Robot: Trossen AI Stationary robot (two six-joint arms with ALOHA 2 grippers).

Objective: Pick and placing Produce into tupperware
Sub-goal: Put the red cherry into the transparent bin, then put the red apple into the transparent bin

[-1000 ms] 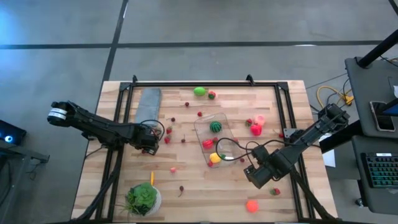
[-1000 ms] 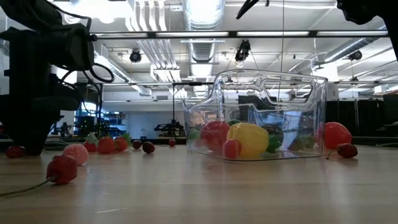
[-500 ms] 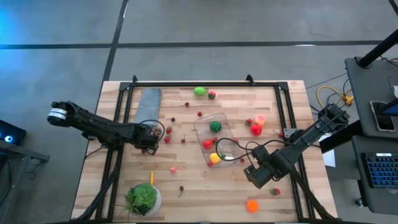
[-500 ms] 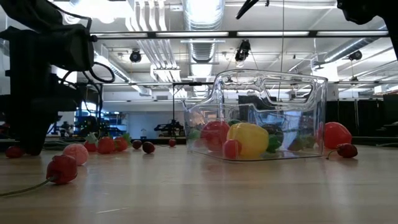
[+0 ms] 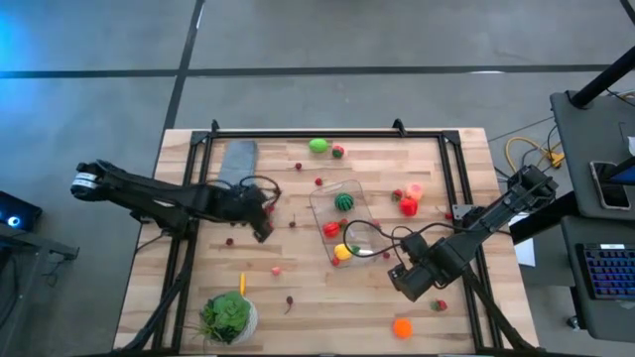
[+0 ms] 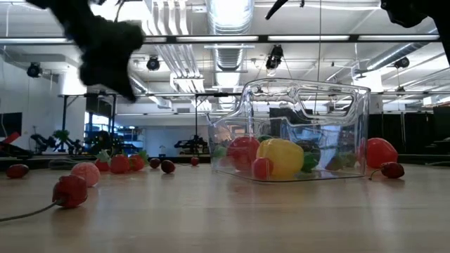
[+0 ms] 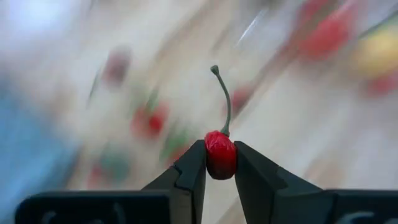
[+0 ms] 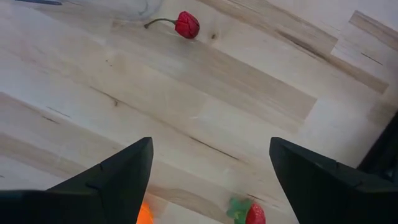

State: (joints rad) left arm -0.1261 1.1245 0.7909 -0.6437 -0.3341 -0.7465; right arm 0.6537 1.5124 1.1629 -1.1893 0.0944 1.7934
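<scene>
- Left gripper [image 5: 262, 220]: closed on a red cherry [image 7: 220, 155], pinched at the body between the two fingertips with the stem standing free above. The hold is on the round part, judged so that the stem cannot slip through.
- It is raised off the table [image 5: 298, 327], seen high in the low view [image 6: 105, 49]; the lift is judged to give clearance over the tub wall.
- Loose berries lie below and just beside it on the board; one red berry [image 5: 229, 241] sits near its wrist side.
- Tub [image 5: 342, 213]: well ahead of the left gripper, toward the table's middle, upright and open-topped. It holds a striped melon [image 5: 343, 201], a red piece [image 5: 331, 229] and a yellow piece [image 5: 343, 251].
- More fruit lies beyond the tub: a red piece [image 5: 408, 206] and a pink piece [image 5: 415, 190] near its far side.
- Right gripper [image 5: 405, 285]: jaws wide, holding nothing, hovering over bare wood. A strawberry [image 8: 255, 213] and an orange piece [image 8: 144, 215] lie just under it, a cherry [image 8: 186, 25] ahead. Judged to be waiting.
</scene>
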